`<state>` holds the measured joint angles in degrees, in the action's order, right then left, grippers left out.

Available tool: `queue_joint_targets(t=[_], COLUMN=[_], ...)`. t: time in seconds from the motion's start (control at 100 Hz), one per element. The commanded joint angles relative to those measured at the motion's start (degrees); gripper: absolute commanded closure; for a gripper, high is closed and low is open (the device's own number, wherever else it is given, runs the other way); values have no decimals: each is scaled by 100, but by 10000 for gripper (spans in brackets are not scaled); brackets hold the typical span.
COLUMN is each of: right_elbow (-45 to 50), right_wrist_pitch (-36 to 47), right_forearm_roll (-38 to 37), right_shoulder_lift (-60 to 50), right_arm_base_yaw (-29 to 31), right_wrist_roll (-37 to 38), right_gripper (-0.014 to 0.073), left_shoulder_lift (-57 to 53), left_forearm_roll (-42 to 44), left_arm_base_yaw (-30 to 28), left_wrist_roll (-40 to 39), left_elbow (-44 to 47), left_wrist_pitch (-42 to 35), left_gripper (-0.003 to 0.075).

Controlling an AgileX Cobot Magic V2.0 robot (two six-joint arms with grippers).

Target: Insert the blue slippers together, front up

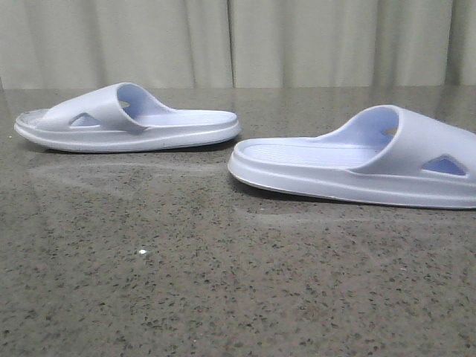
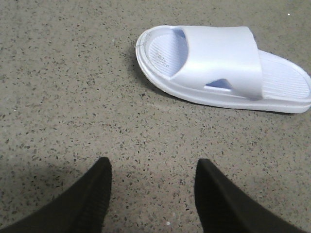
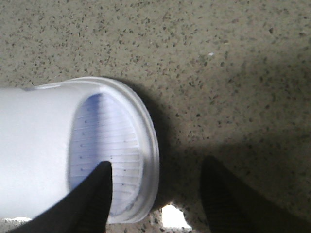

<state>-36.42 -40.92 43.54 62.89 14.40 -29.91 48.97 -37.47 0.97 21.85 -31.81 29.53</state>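
Two pale lavender-blue slippers lie sole-down on the speckled stone table. The left slipper (image 1: 126,119) lies at the back left; it also shows in the left wrist view (image 2: 223,65). The right slipper (image 1: 364,160) lies at the right, nearer the front. My left gripper (image 2: 153,167) is open and empty above bare table, short of the left slipper. My right gripper (image 3: 156,170) is open, straddling the rim at one end of the right slipper (image 3: 63,150), one finger (image 3: 97,194) over the ribbed footbed, the other over the table. Neither gripper shows in the front view.
The grey speckled table (image 1: 223,282) spreads in front of both slippers. A pale curtain (image 1: 238,41) hangs behind its far edge. A bright reflection (image 3: 174,217) shows on the table between the right fingers.
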Motion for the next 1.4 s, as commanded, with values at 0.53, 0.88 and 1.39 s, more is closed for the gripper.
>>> queue_joint_targets(t=[0.53, 0.88, 1.39], right_elbow=[-187, -187, -187], right_wrist_pitch=[-1214, -1138, -1101], right_forearm_roll=[1998, 1998, 1998], right_shoulder_lift=[1121, 1133, 1133], right_arm_base_yaw=[702, 702, 702], right_wrist_roll=[-1809, -1837, -1846], right_gripper=[425, 701, 701], left_shoulder_lift=[71, 781, 2760], left_forearm_roll=[-254, -878, -2182], left_arm_base_yaw=[29, 29, 19], left_wrist_roll=[85, 675, 1518], left_elbow=[-234, -677, -2057], left_wrist_pitch=[-367, -253, 448], left_gripper=[379, 379, 379])
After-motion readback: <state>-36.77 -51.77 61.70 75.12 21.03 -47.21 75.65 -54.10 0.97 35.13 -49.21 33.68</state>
